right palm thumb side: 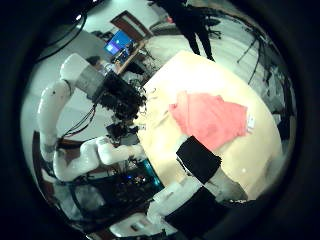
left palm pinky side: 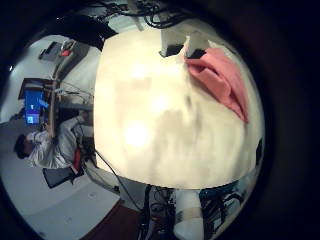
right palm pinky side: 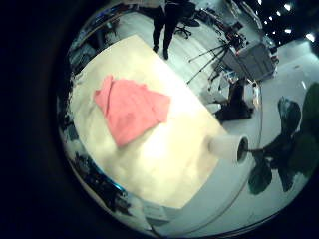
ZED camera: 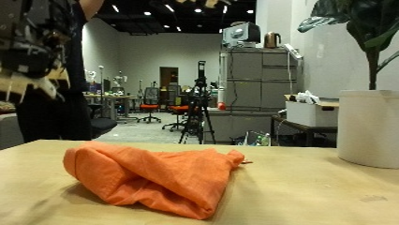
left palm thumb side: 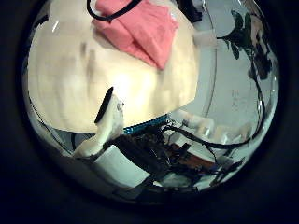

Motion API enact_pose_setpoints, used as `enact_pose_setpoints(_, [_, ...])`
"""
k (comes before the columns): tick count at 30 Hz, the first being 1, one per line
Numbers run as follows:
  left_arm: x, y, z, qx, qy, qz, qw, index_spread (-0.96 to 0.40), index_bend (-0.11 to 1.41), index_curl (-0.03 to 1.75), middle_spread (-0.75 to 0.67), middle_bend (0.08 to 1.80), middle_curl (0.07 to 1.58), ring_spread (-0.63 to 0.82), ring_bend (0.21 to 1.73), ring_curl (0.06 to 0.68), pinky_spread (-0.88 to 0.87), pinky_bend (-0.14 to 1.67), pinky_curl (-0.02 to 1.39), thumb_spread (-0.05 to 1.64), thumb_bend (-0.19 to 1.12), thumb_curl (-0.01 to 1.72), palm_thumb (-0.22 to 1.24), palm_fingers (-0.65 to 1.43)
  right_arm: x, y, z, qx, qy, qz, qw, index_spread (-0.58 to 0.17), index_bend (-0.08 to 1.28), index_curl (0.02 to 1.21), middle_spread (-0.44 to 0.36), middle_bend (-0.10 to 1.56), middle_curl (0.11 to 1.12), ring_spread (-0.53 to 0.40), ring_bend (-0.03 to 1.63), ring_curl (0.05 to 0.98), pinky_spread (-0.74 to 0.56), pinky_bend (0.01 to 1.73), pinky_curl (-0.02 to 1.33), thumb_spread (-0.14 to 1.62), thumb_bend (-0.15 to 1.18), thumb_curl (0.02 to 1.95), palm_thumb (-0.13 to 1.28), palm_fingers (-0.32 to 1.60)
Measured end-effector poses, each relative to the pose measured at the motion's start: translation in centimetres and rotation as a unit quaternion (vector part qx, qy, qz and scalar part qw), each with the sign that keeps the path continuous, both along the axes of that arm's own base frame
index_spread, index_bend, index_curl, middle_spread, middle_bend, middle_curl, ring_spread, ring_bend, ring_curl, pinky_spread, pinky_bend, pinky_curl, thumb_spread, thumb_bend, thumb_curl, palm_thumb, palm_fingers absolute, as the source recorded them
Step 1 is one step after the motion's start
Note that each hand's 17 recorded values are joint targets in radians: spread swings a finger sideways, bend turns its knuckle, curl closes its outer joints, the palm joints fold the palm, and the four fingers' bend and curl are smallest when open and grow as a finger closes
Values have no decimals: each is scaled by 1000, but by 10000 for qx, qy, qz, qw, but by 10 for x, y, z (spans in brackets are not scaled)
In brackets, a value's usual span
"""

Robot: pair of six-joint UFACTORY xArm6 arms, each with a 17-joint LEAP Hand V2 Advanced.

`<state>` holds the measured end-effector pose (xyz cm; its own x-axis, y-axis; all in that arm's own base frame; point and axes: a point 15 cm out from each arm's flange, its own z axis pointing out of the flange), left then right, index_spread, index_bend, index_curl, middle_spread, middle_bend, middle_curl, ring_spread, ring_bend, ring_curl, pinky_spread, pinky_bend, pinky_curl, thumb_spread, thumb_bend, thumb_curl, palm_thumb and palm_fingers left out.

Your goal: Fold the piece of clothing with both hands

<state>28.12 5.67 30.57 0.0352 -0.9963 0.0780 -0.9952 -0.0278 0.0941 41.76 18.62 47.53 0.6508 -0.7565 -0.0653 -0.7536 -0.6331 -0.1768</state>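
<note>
Orange cloth (ZED camera: 156, 175) lies bunched and folded over on the pale wooden table (ZED camera: 312, 192), in a loose heap near its middle, with nothing touching it. One hand shows blurred at the top left of the outside view. The right thumb side palm view shows the left hand (right palm thumb side: 122, 100) on its white arm raised beside the table, well apart from the cloth (right palm thumb side: 212, 117); I cannot tell how its fingers are set. The right hand's fingers cannot be made out either. A white pot (ZED camera: 369, 127) with a plant stands on the table, near its edge.
</note>
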Motion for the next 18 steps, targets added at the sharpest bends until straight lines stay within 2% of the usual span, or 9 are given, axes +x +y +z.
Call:
enact_pose_setpoints(1, [-1,-12,1,-40,48,-79,9999,157,150,259,207,255,362,458,587,211,448,417,303,1182,-20,350,563,76,-10,-18,-3,-105,220,-157,9996,-291,214,382,54,505,407,192,419,239,417,348,416,1294,-19,348,573,36])
enact_pose_setpoints(2, [-2,-24,6,-48,84,-169,9998,157,150,259,206,255,362,458,587,211,448,417,303,1179,-18,352,565,75,-21,-32,-6,-190,421,-289,9985,-291,235,387,70,357,365,196,427,242,414,368,417,1300,-26,338,546,-22])
enact_pose_setpoints(4, [-5,-39,15,-1,189,-232,9996,157,150,259,207,256,363,458,588,212,448,417,304,1176,-18,353,565,75,-46,-54,-16,-364,870,-568,9939,-289,200,373,82,303,345,212,377,225,403,347,400,1305,-34,313,487,-56])
enact_pose_setpoints(9, [-13,-65,25,32,365,-433,9984,157,151,261,214,256,361,459,584,209,449,414,303,1172,-20,353,554,72,-85,-94,-43,-627,1378,-1113,9822,-287,169,347,102,227,323,239,300,207,387,294,369,1310,-23,273,421,-40])
enact_pose_setpoints(14, [-8,-74,33,-41,221,-517,9984,157,150,262,216,259,360,460,583,208,449,412,303,1160,-18,356,553,74,-131,-120,-90,-859,1980,-1978,9562,-283,158,323,108,192,317,250,265,205,380,269,353,1318,-16,249,397,-26])
enact_pose_setpoints(18, [-9,-73,31,-16,237,-522,9984,157,151,264,216,258,359,460,582,207,449,411,303,1156,-18,358,557,75,-154,-128,-111,-946,2222,-2145,9464,-282,160,310,110,185,312,254,244,206,370,256,346,1314,-15,237,383,-29])
